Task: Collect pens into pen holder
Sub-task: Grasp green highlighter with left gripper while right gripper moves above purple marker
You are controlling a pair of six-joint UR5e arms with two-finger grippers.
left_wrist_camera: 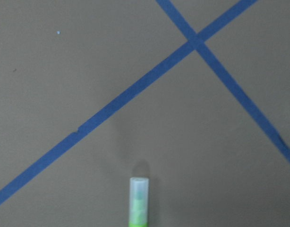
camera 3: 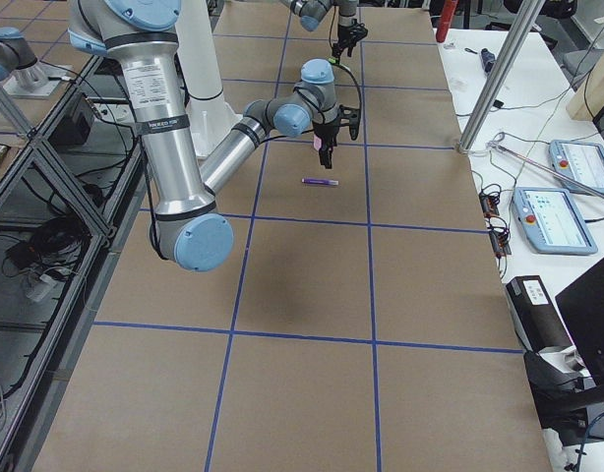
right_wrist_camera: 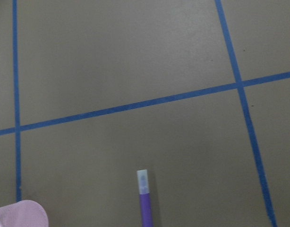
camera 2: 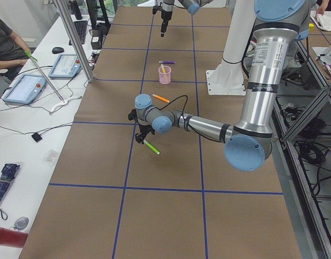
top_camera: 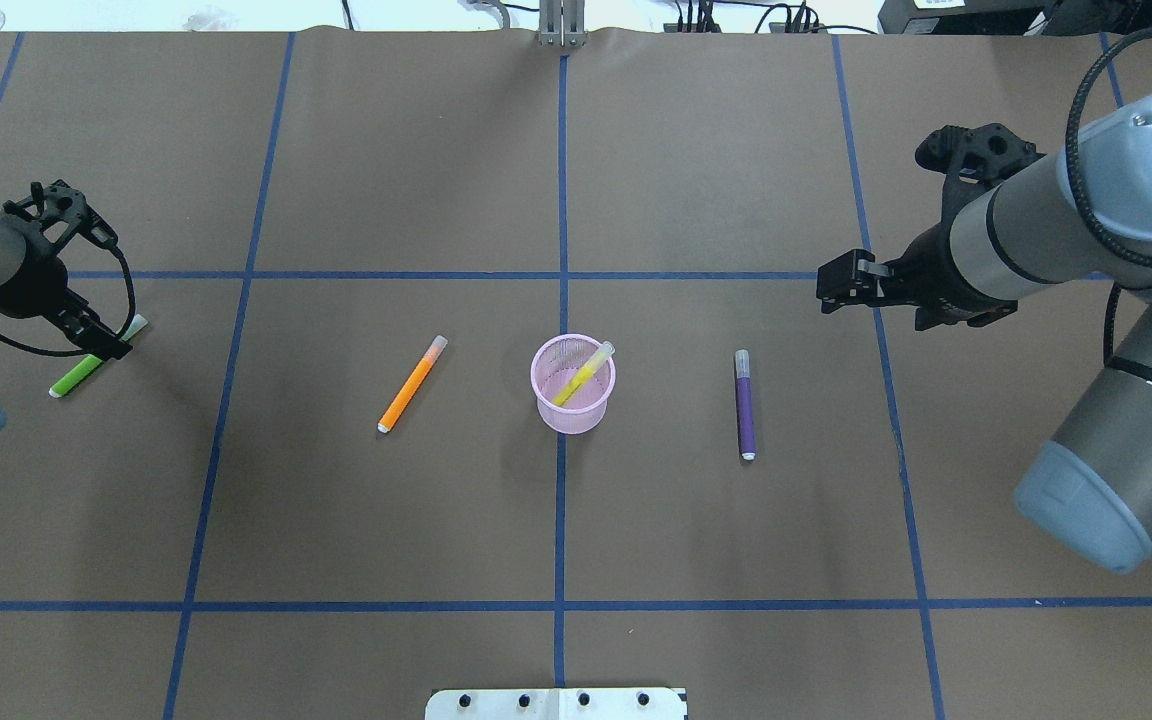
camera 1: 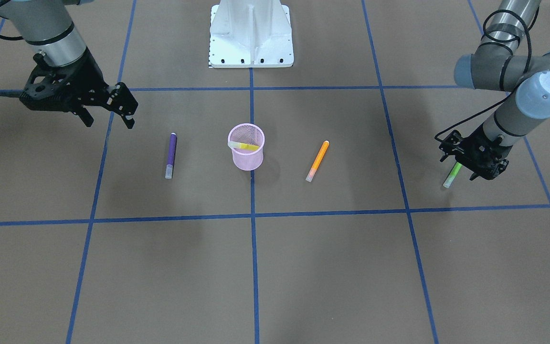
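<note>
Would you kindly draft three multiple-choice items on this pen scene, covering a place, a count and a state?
1. Where is the yellow pen?
A. On the table
B. In the pen holder
C. In a gripper

2. How many pens lie loose on the table?
A. Three
B. One
C. Four

3. What is the left gripper doing?
A. Open, empty
B. Holding the orange pen
C. Holding the green pen

Key: 1 B, it leans inside the cup. 2 A, orange, green and the purple pen. 3 A, green still lies on the table.
</note>
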